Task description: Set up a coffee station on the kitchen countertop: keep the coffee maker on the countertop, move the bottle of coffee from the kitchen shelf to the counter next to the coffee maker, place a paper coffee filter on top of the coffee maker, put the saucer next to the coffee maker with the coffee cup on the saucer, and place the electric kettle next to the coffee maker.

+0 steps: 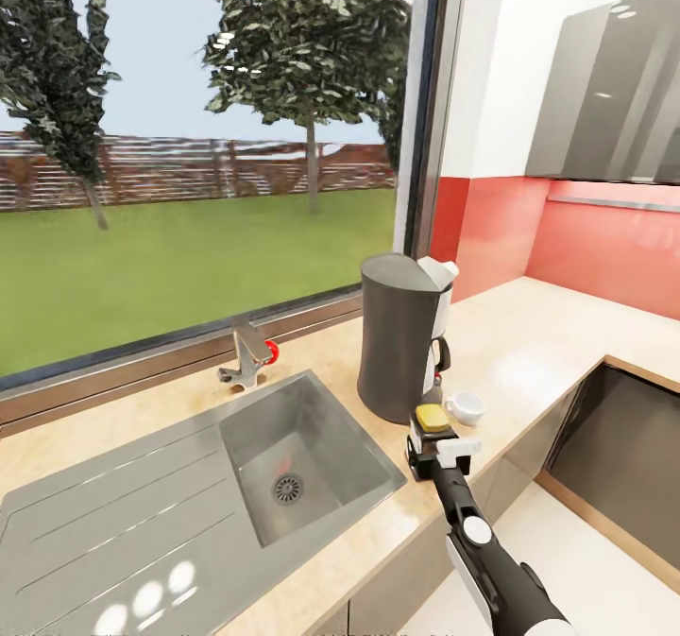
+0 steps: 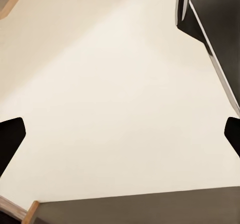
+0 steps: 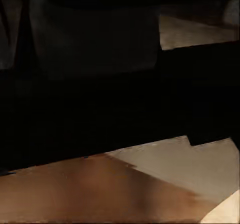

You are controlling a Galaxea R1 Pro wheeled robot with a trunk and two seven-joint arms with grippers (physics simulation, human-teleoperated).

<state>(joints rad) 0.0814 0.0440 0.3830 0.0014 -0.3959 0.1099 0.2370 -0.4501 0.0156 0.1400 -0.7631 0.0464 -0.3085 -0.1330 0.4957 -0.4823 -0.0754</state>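
Right arm point(image 1: 491, 560), rising toward the coffee maker point(image 1: 401, 338): glossy black casing, slim tubular forearm, white band and white round cap partway down. White shell lower still, farthest from the coffee maker. White block-shaped bracket at the wrist, black gripper body beyond. Left gripper fingers point(image 2: 10, 141): plain matt black, rounded tips. No visible cables, screws, markings.

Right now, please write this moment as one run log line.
phase: placing | right end effector: shut on bottle of coffee | place: kitchen countertop, beside coffee maker | coffee cup: near machine | left end effector: open
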